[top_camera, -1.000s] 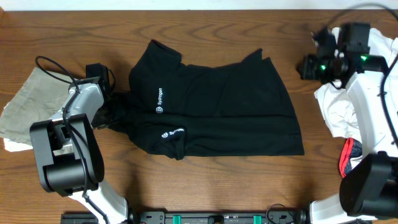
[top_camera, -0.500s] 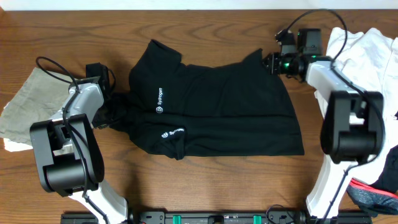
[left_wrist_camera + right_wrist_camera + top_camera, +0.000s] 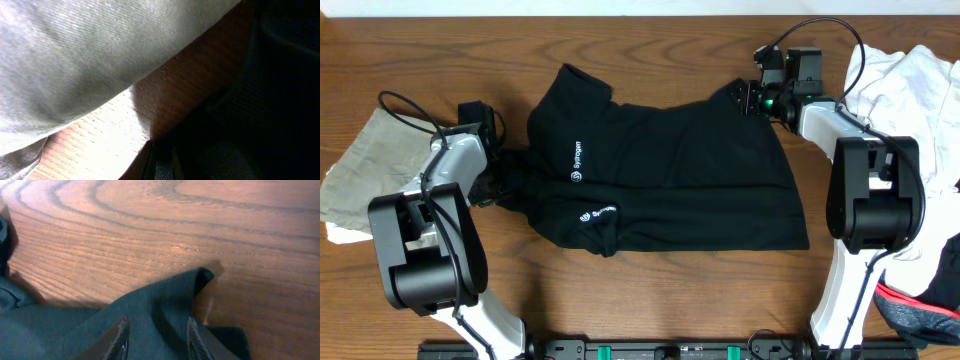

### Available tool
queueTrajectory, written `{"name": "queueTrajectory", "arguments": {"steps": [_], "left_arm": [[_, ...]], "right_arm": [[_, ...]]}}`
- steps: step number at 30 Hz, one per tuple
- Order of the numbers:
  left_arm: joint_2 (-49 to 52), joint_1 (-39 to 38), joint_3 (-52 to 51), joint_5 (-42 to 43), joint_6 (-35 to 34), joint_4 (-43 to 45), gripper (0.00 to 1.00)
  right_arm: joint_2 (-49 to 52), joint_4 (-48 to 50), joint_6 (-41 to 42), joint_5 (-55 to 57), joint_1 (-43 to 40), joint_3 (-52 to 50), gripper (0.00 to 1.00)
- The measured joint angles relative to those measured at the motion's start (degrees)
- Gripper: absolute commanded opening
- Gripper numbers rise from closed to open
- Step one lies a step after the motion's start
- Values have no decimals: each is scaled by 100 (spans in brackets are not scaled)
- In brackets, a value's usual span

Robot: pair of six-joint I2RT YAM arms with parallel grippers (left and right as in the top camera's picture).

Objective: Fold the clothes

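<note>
A black shirt (image 3: pixel 670 170) lies spread mid-worktop (image 3: pixel 670 300), collar to the left, with white chest logos showing. The left pincer (image 3: pixel 498 165) sits at the shirt's left edge, closed on a bunch of its dark fabric. A khaki cloth (image 3: pixel 360 160) lies just beyond it. The right pincer (image 3: pixel 745 97) is at the shirt's far right corner. Its fingers (image 3: pixel 122 335) stand apart, with the fabric corner lying between them, not gripped. A white cloth (image 3: pixel 910 90) is heaped to the right.
</note>
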Motion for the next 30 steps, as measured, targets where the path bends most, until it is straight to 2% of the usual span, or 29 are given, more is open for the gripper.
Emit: {"name": "queueTrajectory", "arguments": {"steps": [6,8,9,10,11,17,22,26,29,30], "left_arm": [[0,0,0,0,0,-2,15],[0,0,0,0,0,0,15],[0,0,0,0,0,0,15],[0,0,0,0,0,0,15],[0,0,0,0,0,-2,15],[0,0,0,2,0,-2,15],[0,0,0,11,0,0,15],[0,-2,0,15,0,0,15],[0,-2,0,37,0,0,15],[0,-2,2,57,0,0,15]], "right_arm": [[129,118,17,26,11,0,43],[210,153,44,33,11,0,41],[243,219,44,7,9,2,29],[254,249,28,20,11,9,9],[262,240,57,11,11,9,1],[313,-190,136,87,-44,245,1],[313,-1156,149,243,-400,1156,1],[289,-1502,149,407,-800,1895,1],[225,-1615,164,564,-1021,2046,9],[219,-1687,146,640,-1067,2050,18]]}}
